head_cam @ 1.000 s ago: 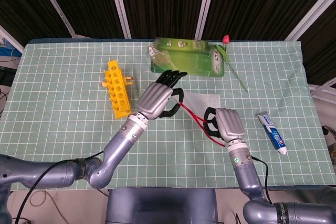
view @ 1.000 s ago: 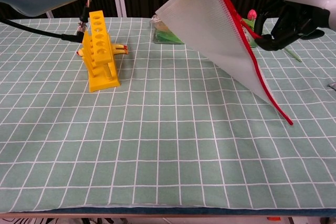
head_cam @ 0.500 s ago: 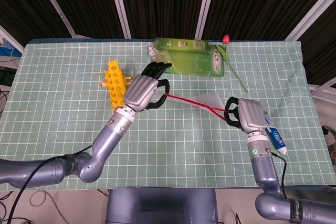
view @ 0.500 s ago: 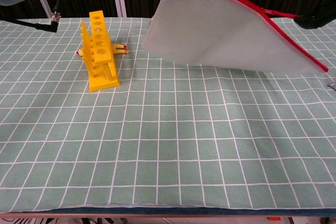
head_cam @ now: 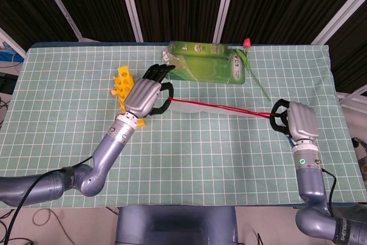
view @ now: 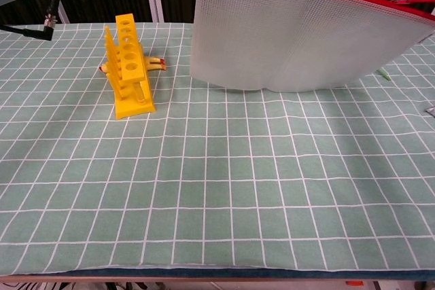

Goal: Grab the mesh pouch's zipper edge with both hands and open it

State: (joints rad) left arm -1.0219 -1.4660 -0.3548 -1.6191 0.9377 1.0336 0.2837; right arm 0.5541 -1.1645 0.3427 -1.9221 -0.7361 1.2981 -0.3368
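Stretching above the checked table (head_cam: pixel 69 84), the mesh pouch (view: pixel 299 39) hangs clear of the cloth, its red zipper edge (head_cam: pixel 221 108) pulled into a nearly straight line between the two hands. Left hand (head_cam: pixel 144 94) holds the pouch's end nearest the yellow rack (head_cam: pixel 124 86), fingers curled over the red edge; right hand (head_cam: pixel 297 121) pinches the far end, well away from the rack and beside the toothpaste tube (head_cam: pixel 292 139), most of which it hides. Judged step: both grips are made and the pouch is held taut; whether the zipper has parted at all cannot be told from either view. Next move likely calls for one hand to anchor the edge while the other finds the slider, or for the two sides of the edge to be drawn apart, without letting the thin mesh slip. Head view gives both hands, the line of the zipper, and the green packet (head_cam: pixel 203 66) with the red-tipped flower stem (head_cam: pixel 257 78) beyond the pouch, further from the robot than the rack; the white mesh itself barely reads there. Chest view shows the opposite: the broad sheet of mesh drooping beside the rack, its lower hem curved just above the table, but neither hand plainly.
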